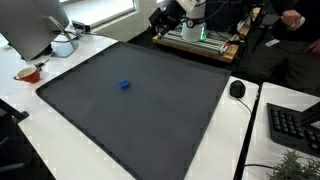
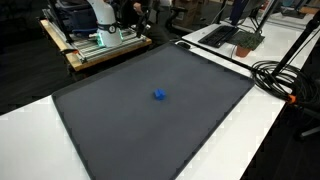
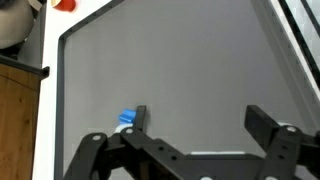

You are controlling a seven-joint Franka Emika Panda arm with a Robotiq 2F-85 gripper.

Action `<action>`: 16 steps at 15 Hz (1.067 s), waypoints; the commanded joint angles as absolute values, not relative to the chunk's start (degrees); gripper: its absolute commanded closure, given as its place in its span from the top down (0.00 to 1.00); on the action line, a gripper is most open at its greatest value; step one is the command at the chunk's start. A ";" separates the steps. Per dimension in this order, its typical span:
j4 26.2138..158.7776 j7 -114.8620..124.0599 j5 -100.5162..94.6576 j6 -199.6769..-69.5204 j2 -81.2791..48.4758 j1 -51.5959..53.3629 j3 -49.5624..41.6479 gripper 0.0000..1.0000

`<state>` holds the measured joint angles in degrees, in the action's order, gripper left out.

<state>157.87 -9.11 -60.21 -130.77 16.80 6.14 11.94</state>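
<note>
Since the gripper [image 3: 200, 122] hung wide open with the blue block [image 3: 126, 120] well away from it [image 3: 140, 114], near the middle of the table [image 2: 22, 140] and far from every edge, you needed to centre it over the block before descending.

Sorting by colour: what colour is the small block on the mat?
Blue block, clearest in an exterior view.

A: Any txt, labels, nos. legible?
B: None, all 3 views. Keyboard [image 1: 295, 125] keys too blurry to read.
A: Blue block [image 1: 124, 86]?
B: Too small, can't tell any mark. No brands or signs readable elsewhere.
</note>
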 commanded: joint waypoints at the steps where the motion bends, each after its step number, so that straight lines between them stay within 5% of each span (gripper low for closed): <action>1: 157.50 -13.74 -66.31 -129.38 12.96 7.61 10.64 1.00; 16: 156.28 -19.22 -90.72 -129.03 1.99 8.05 10.02 1.00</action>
